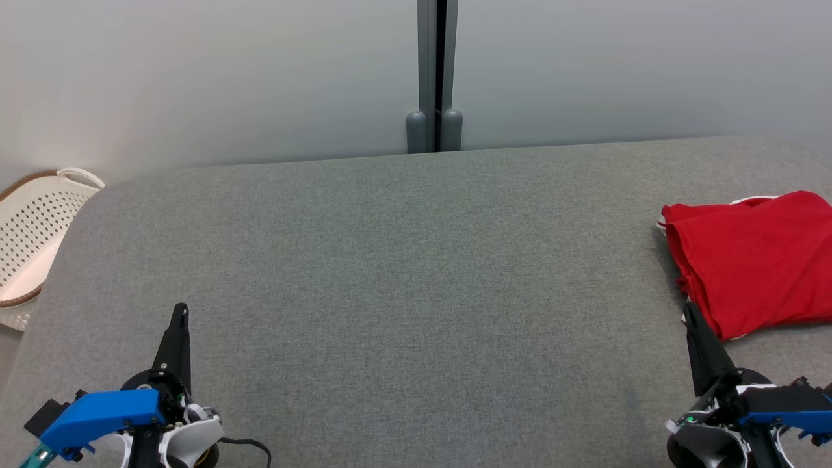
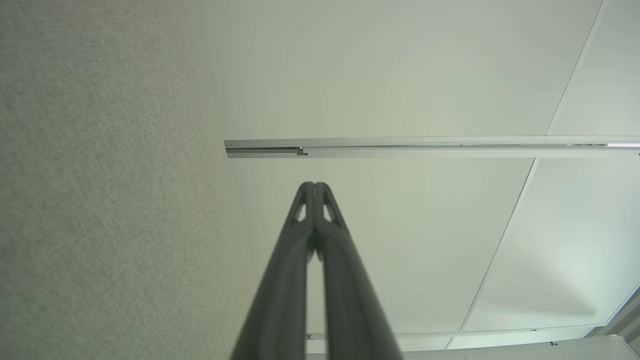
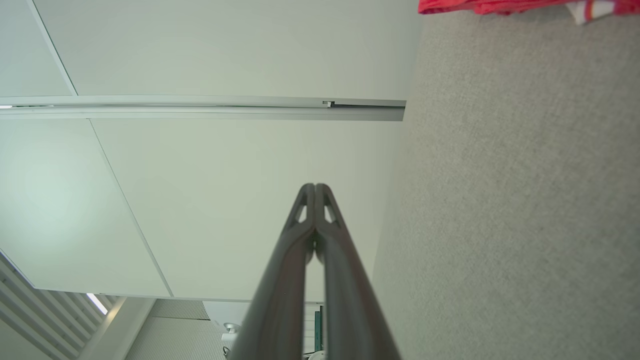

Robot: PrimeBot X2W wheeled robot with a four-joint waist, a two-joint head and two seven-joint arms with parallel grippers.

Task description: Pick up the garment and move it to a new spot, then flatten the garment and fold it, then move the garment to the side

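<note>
So right now I'm sitting with the left gripper (image 1: 181,311) and right gripper (image 1: 689,311) both pinched fully closed on nothing, hovering low over the grey padded table (image 1: 403,273). I'm eyeing the red garment (image 1: 754,260), lying folded at the table's right edge just past the right fingers; it's looking soft, light and floppy, so I'm thinking of pinching all layers at a near corner. I'm not spotting any readable label or writing anywhere.

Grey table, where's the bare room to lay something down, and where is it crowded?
The grey table is bare from its left rounded edge, beside the white basket, across the middle to the red garment. The near strip between the left gripper and right gripper is free. Only the right edge is crowded.
</note>
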